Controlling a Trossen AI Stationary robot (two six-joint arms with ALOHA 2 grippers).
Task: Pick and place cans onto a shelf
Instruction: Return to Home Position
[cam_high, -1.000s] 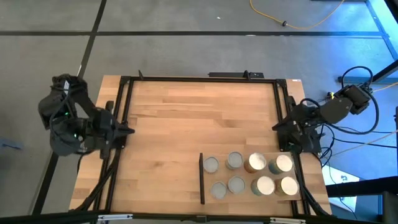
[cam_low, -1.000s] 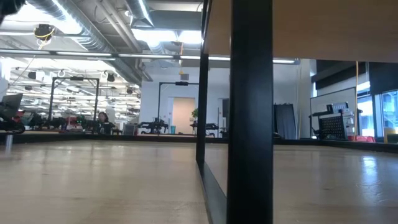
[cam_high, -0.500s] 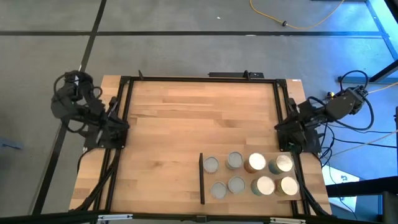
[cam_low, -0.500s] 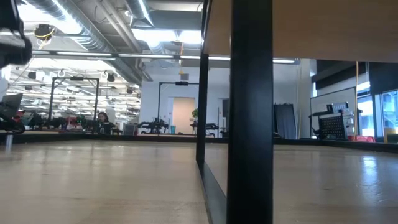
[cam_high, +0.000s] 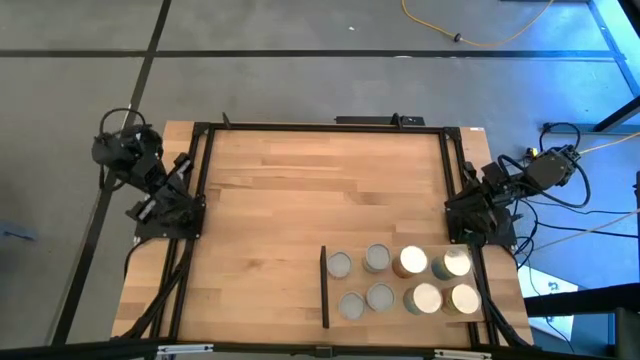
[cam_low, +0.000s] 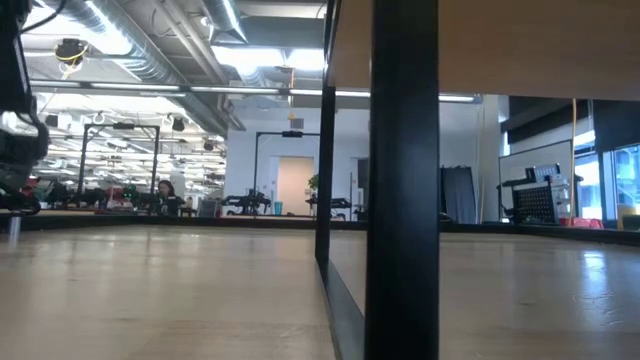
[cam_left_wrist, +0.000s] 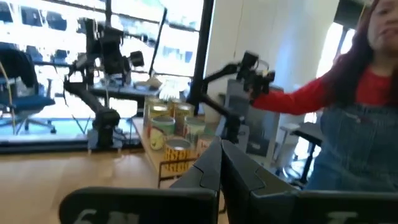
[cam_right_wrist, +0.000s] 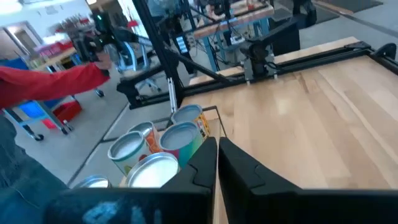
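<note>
**Eight cans shelved; both arms tucked at the table's edges**

Across the black-framed, pale-wood tabletop (cam_high: 320, 180) we find no tin standing loose. The bare boards fill the space between the two tools. The flat, pale-wood shelf (cam_high: 333, 284), edged by a thin black strip on one short side, lies just beside the base of the dark, six-joint right arm (cam_high: 500, 190). It is well apart from the dark left arm (cam_high: 145, 175), right across the table.

On that shelf stand eight small, upright, round-topped metal cans (cam_high: 411, 262) in two rows of four, with silver, white and golden lids. We judge the placing finished, with nothing left but for the arms to settle at rest.

Each arm is folded back over its own side rail, clear of the work area, with its wrist looking inward over the table. The left gripper (cam_left_wrist: 221, 149) has its two dark fingers pressed together with nothing between them, and the cans sit far ahead of it. The right gripper (cam_right_wrist: 216, 147) is likewise closed and empty, with the cans near and just to one side of its fingers. A person in a red sleeve is in the room beyond.
</note>
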